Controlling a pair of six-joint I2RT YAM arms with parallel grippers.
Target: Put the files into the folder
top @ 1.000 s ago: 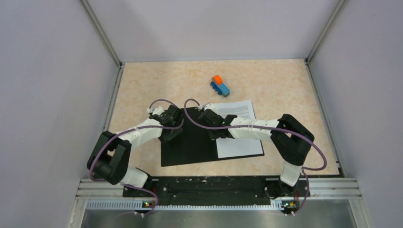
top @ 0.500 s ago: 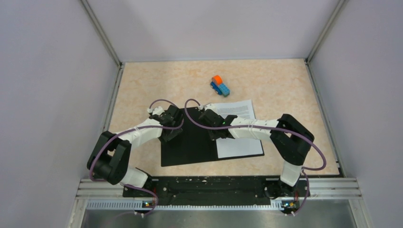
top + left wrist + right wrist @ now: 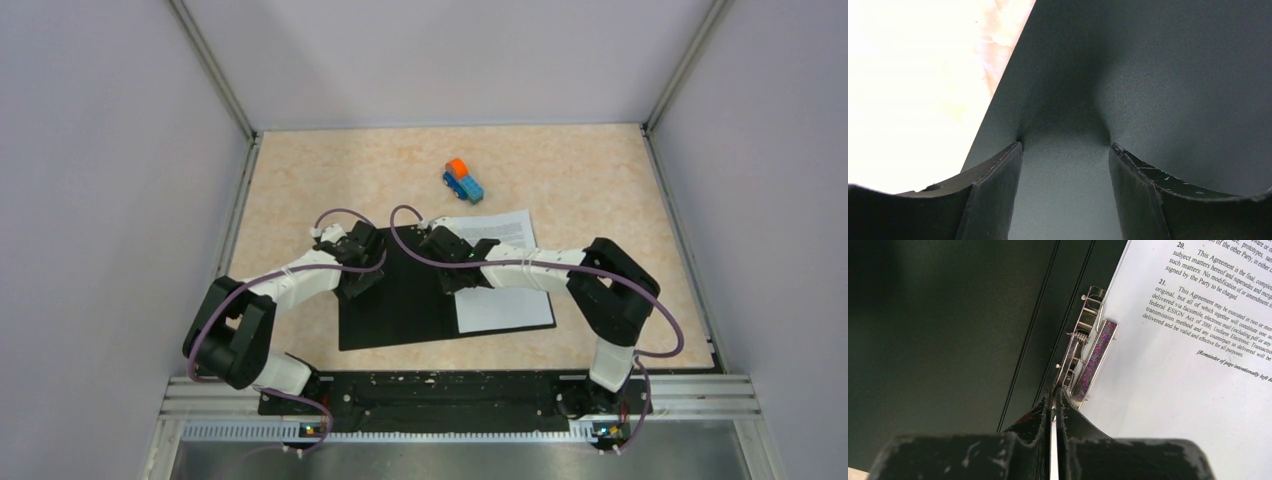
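The folder [image 3: 400,312] lies open on the table, black inside up. The white files [image 3: 505,308] lie on its right half, with printed text showing in the right wrist view [image 3: 1188,380]. My left gripper [image 3: 355,268] is open and its fingertips rest on the folder's left flap [image 3: 1148,75], near its left edge; nothing is between them [image 3: 1065,146]. My right gripper [image 3: 455,270] is at the folder's spine. Its jaws [image 3: 1054,392] are shut on a thin bright lever of the metal clip [image 3: 1083,355], at the left edge of the files.
A small blue-and-orange toy truck [image 3: 463,181] stands on the table behind the folder. Grey walls close in the table on the left, right and back. The beige tabletop [image 3: 913,90] shows left of the folder.
The right arm has shifted very slightly at the clip. The left arm, the folder and the files have not moved.
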